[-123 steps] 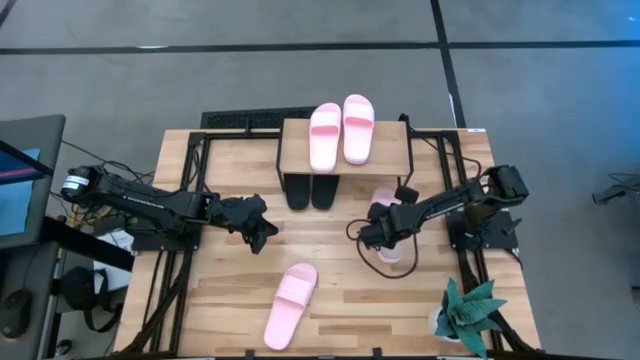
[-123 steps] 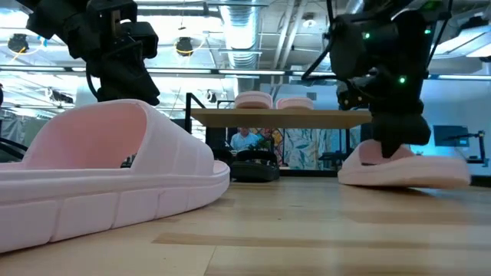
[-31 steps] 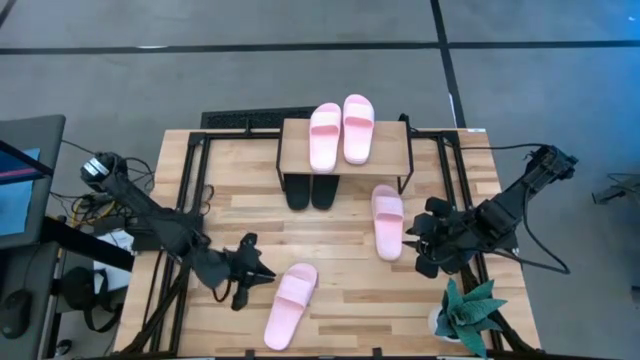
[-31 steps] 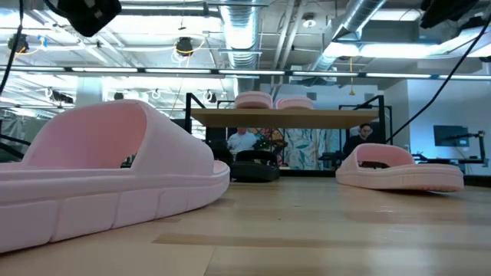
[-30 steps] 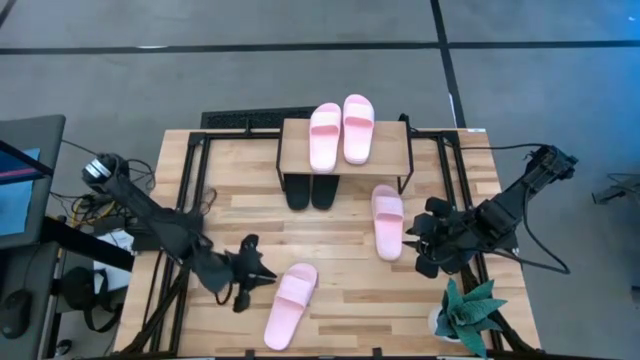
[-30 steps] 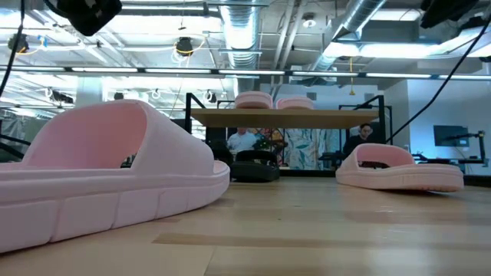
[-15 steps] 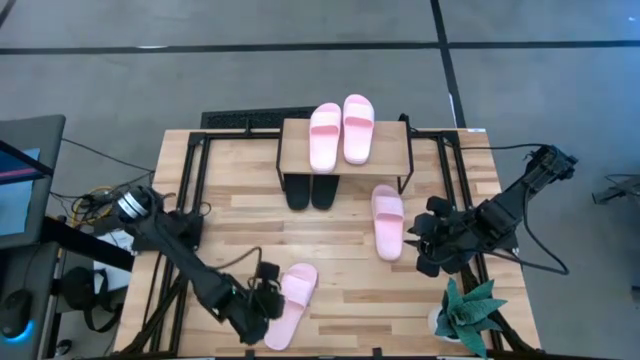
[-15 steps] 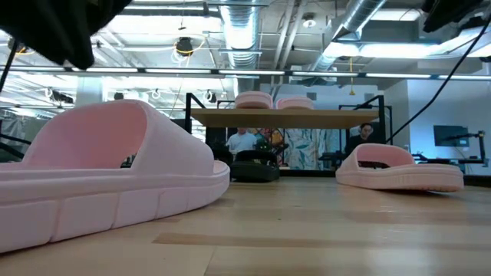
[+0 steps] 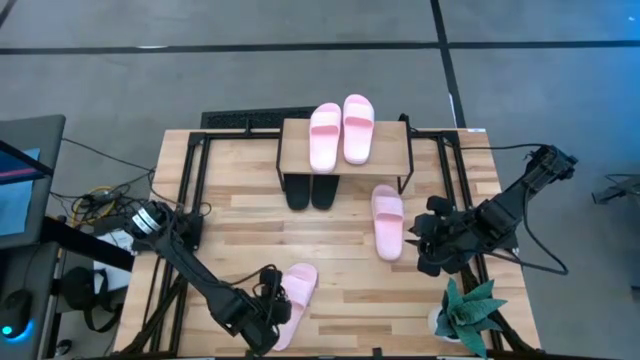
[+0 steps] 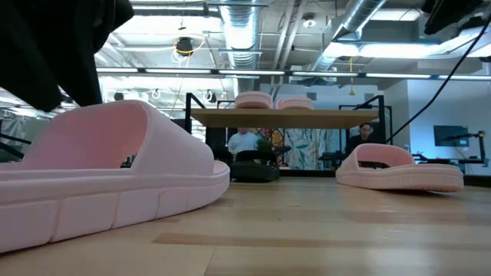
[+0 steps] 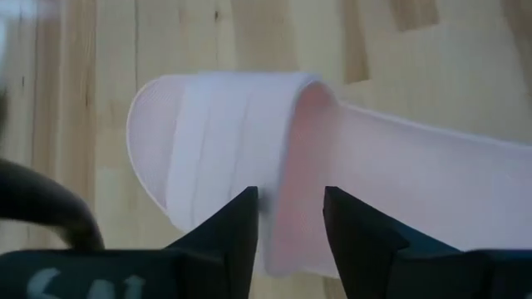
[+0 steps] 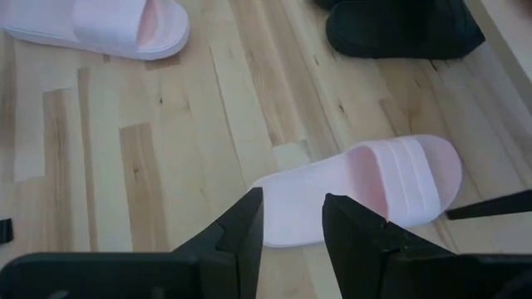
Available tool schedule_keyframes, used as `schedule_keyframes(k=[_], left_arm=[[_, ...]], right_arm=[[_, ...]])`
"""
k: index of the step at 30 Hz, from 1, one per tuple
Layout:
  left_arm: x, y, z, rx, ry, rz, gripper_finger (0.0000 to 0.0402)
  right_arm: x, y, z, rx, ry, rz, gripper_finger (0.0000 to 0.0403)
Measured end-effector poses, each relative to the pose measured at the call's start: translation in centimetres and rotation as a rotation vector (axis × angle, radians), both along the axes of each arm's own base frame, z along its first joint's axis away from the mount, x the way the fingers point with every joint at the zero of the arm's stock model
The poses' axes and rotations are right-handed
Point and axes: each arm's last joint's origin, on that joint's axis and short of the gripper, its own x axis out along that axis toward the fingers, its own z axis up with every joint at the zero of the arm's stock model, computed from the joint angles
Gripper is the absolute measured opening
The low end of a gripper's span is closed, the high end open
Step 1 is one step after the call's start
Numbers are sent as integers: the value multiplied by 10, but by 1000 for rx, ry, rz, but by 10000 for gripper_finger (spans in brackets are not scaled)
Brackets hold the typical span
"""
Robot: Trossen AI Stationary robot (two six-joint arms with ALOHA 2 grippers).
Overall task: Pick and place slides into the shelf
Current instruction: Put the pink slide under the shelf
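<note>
Left gripper (image 9: pixel 272 300) low at the near pink slide (image 9: pixel 288 300) on the table's (image 9: pixel 330 330) front edge, fingers (image 11: pixel 229 232) apart over the strap side, not clamped. Right gripper (image 9: pixel 425 245) hangs beside the second loose pink slide (image 9: pixel 387 221), fingers (image 12: pixel 241 228) parted, empty. Two pink slides (image 9: pixel 341 132) sit on the shelf (image 9: pixel 295 160); black pair (image 9: pixel 310 190) beneath.
</note>
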Motion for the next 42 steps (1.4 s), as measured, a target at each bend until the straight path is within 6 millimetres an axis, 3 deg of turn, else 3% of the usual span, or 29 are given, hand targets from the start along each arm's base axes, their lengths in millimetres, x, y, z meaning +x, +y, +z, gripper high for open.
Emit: schedule_keyframes(k=[6, 17, 20, 26, 35, 42], left_arm=[[-1, 10, -2, 69, -6, 92, 133], [5, 16, -6, 84, 11, 43, 125], [9, 21, -6, 109, -12, 70, 105], [18, 33, -6, 113, 0, 83, 13], [32, 52, -5, 162, -54, 179, 2], [53, 77, -1, 144, -128, 295, 1]], right_arm=[[0, 0, 0, 0, 0, 0, 113], [0, 1, 0, 6, 12, 20, 113], [0, 1, 0, 2, 13, 26, 113], [0, 1, 0, 0, 14, 28, 113], [0, 1, 0, 0, 14, 28, 113], [0, 1, 0, 0, 14, 28, 113]])
